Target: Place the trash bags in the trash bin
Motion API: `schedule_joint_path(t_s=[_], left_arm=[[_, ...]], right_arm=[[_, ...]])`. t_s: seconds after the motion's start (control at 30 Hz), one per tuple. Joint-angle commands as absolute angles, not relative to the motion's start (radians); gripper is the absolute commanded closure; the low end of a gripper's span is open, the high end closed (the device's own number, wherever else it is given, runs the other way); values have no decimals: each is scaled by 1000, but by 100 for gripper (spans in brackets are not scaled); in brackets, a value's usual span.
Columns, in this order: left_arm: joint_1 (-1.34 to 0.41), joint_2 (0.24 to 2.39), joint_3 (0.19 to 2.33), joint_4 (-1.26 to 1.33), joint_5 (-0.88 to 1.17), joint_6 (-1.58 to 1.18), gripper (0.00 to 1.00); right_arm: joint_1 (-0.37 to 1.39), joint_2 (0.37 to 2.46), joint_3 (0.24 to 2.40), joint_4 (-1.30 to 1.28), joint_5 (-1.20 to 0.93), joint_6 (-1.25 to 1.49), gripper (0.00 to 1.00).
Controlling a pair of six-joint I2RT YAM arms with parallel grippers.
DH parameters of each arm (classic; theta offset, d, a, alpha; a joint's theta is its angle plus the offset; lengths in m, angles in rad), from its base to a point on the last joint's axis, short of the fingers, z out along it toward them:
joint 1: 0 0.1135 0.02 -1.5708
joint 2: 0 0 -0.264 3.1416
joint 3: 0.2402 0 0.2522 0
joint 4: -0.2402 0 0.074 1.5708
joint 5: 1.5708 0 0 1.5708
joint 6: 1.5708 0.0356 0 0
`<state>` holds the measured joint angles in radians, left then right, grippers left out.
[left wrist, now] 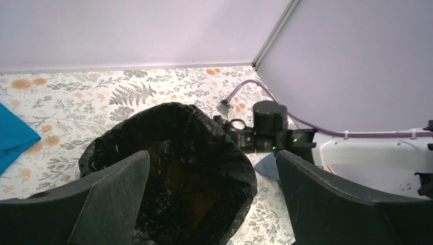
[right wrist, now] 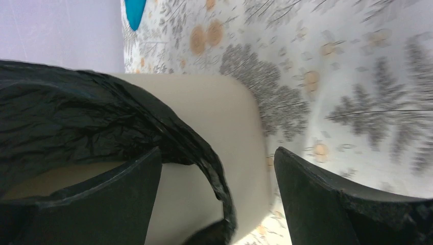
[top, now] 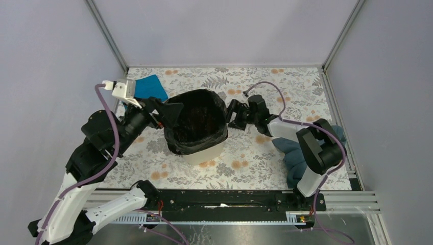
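Note:
The beige trash bin [top: 208,153] stands mid-table with the glossy black trash bag [top: 196,122] lining it, folded over the rim and hanging down the outer wall. My left gripper [top: 175,114] is open at the bin's left rim, above the bag's mouth [left wrist: 173,168], and holds nothing. My right gripper [top: 234,116] is open just right of the bin and holds nothing. In the right wrist view the bin's wall [right wrist: 224,112] and the bag's hanging edge [right wrist: 76,112] lie between its fingers [right wrist: 127,199]. The right gripper also shows in the left wrist view [left wrist: 265,130].
A bright blue cloth [top: 150,87] lies behind my left gripper at the back left. A dark blue-grey cloth [top: 293,155] lies under my right arm at the right. Grey enclosure walls stand on three sides. A black rail [top: 230,199] runs along the near edge.

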<state>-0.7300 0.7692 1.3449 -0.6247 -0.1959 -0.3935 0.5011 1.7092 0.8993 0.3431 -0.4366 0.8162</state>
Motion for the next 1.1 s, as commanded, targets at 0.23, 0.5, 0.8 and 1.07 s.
schedule_joint_path(t_s=[0.23,0.5,0.8,1.07], left_arm=[[-726,715,1333,-619,-193,-360,1],[-726,700,1304,-621,-179,-382,1],[-725,691,1296,-608,-168,-410,1],[-725,691,1302,-608,-168,-434,1]], right_arm=[[719,1805,908,614,-244,1155,12],[764,1761,868,589,-185,1129,11],[871,1737,837,629,-43,1200,11],[927,1659,809,662,-114,1044,10]])
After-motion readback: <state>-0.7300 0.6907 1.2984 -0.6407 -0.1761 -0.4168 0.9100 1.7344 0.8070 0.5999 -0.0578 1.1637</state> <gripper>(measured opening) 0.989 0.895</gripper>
